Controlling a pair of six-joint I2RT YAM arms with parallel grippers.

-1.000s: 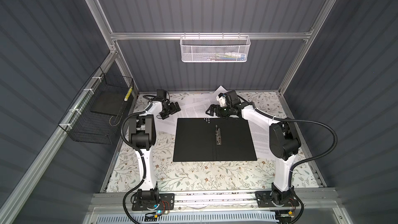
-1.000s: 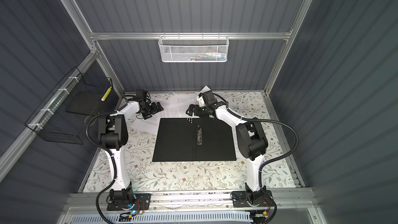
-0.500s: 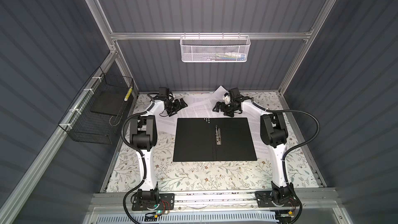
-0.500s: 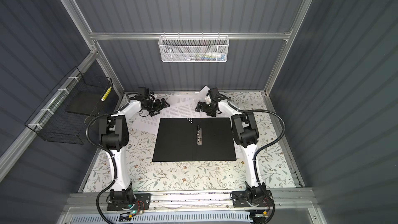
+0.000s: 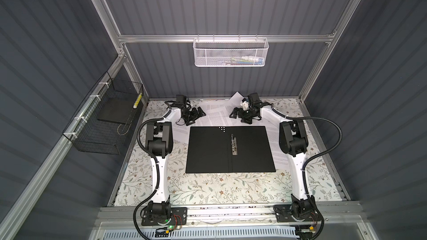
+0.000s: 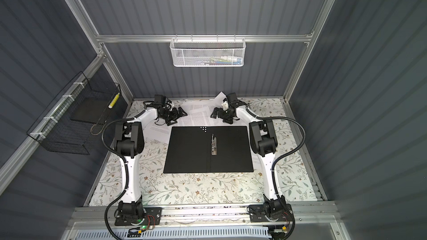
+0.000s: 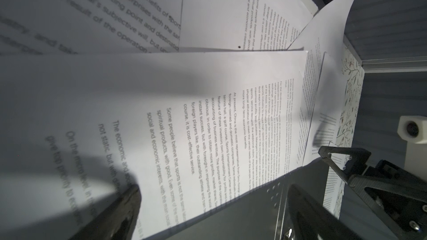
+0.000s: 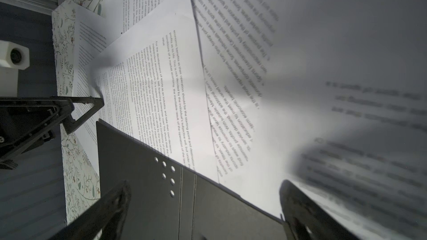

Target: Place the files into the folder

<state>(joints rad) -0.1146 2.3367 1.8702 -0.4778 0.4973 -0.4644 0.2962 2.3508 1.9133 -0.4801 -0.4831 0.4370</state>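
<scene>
Right wrist view: I've brought right gripper and left gripper in over the files fanned along the far edge of the open folder, both spread wide, empty; grab looks next.

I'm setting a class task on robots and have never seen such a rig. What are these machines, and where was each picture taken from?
Two white robot arms stand at a flower-patterned table. Both top views look down from overhead; each wrist view comes from a camera riding on one arm. An open black folder with a metal spine clip lies in the middle. Printed paper sheets lie scattered behind and beside it. The left gripper and right gripper hover open over those sheets, holding nothing.
</scene>
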